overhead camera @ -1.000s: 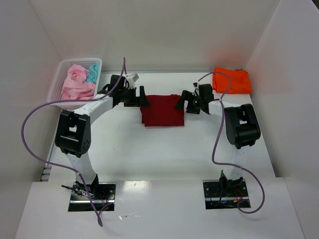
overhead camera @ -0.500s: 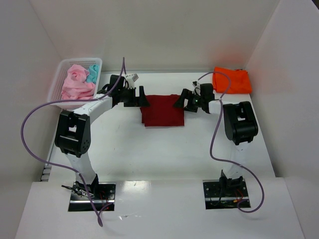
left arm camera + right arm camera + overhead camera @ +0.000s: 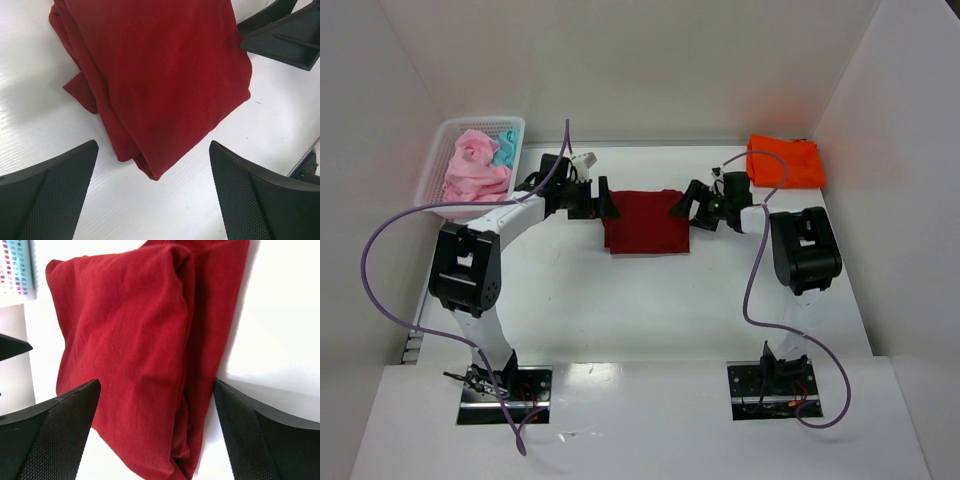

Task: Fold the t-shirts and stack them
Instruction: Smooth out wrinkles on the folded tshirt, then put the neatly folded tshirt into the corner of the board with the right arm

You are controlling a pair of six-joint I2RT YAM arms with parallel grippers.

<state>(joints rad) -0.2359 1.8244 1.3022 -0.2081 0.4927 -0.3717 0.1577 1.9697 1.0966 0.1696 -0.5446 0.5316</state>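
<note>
Folded dark red t-shirt [image 3: 645, 222] between left claw [image 3: 605, 201] and right claw [image 3: 682, 207] (both spread wide, empty)

The right arm [image 3: 806, 250] has wavered slightly: its elbow leaned in toward the middle of the table, then swung back out, nudging the right gripper [image 3: 684, 204] along the right edge of the dark red t-shirt [image 3: 645, 222]. The left arm [image 3: 466, 270] has shifted slightly leftward at the elbow.
</note>
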